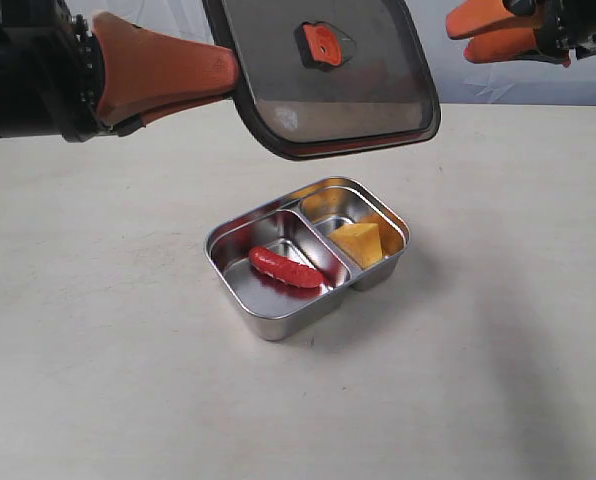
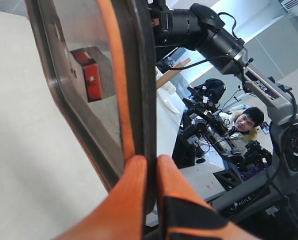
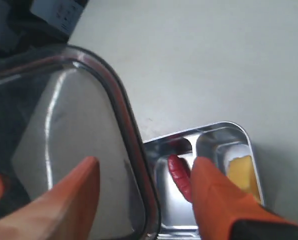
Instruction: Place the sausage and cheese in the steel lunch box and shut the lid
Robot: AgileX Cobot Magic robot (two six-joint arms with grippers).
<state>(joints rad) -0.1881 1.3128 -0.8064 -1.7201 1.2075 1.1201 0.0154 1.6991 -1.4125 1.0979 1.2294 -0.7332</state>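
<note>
Steel lunch box (image 1: 278, 330) sits nearest, uncovered: sausage (image 1: 285, 267) in one compartment, cheese (image 1: 361, 243) in the other. Loading done; closing outstanding. My left gripper (image 1: 228, 72) pinches the lid (image 1: 348, 105) by one edge, above and behind the box, long axis crosswise, tilted. My right gripper (image 1: 460, 37) stands wide, empty.

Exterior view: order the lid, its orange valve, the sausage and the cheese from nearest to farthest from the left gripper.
1. The lid, pinched at its left edge by the left gripper.
2. The orange valve, at the lid's centre.
3. The sausage and the cheese, below in the lunch box, left and right compartments: too close to call.
</note>
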